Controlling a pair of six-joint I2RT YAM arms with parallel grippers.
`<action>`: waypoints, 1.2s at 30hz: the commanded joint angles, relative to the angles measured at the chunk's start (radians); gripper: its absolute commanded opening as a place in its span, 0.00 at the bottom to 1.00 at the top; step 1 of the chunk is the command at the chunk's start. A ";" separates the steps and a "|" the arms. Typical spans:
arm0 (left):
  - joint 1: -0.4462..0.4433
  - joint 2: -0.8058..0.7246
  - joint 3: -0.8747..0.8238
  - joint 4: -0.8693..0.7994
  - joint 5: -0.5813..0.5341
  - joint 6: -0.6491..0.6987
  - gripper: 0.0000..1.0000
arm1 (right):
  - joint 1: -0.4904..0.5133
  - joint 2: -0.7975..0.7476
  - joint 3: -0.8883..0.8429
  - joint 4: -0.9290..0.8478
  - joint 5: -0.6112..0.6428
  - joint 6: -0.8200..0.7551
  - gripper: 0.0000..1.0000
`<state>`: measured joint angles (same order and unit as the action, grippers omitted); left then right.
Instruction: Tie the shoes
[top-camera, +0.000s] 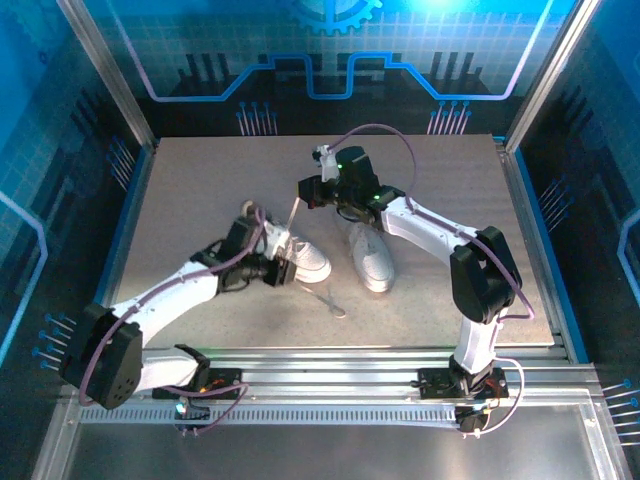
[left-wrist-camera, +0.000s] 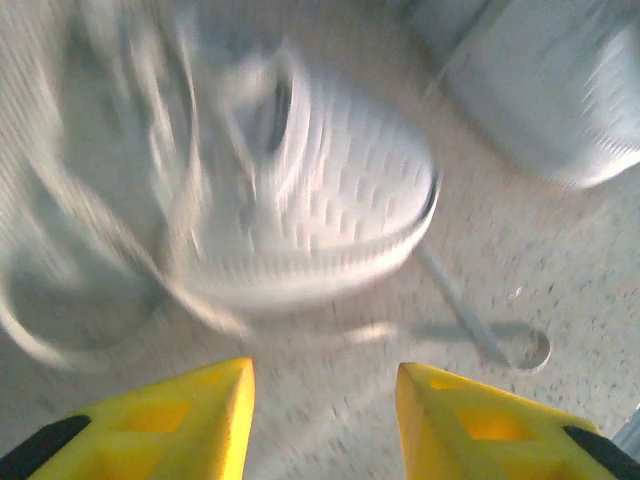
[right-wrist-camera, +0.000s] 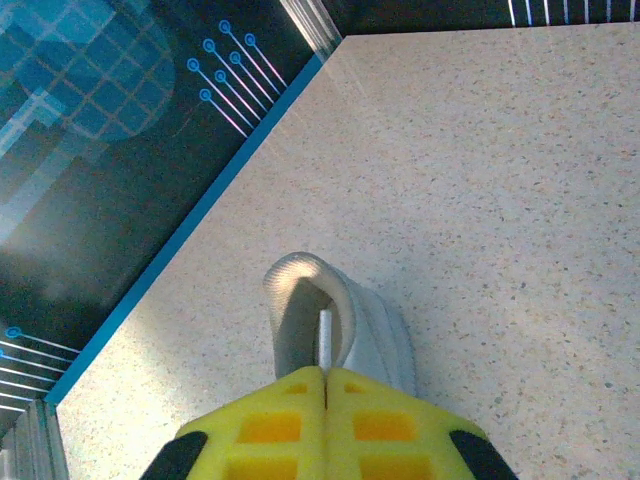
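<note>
White low-top sneakers sit side by side near the middle of the table (top-camera: 200, 190): the left shoe (top-camera: 305, 258) and the right shoe (top-camera: 372, 258). The left gripper (left-wrist-camera: 320, 375) hovers just over the left shoe, its yellow fingers apart and empty. The right gripper (right-wrist-camera: 325, 372) is pinched closed on a lace (top-camera: 292, 212) stretched taut up from the left shoe.
</note>
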<state>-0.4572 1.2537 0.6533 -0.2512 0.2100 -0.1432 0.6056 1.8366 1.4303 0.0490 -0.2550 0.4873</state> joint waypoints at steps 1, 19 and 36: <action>-0.039 -0.042 -0.115 0.148 -0.103 -0.303 0.42 | -0.003 -0.018 0.016 -0.034 0.029 -0.049 0.00; -0.049 0.226 -0.226 0.652 -0.014 -0.467 0.47 | -0.004 -0.016 0.022 -0.058 0.031 -0.071 0.00; 0.254 -0.275 -0.082 -0.205 -0.062 -0.248 0.00 | -0.081 -0.092 0.071 -0.188 0.198 -0.302 0.00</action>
<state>-0.2630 1.0622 0.5213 -0.1478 0.1768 -0.4652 0.5522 1.7855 1.4574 -0.1005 -0.1211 0.2653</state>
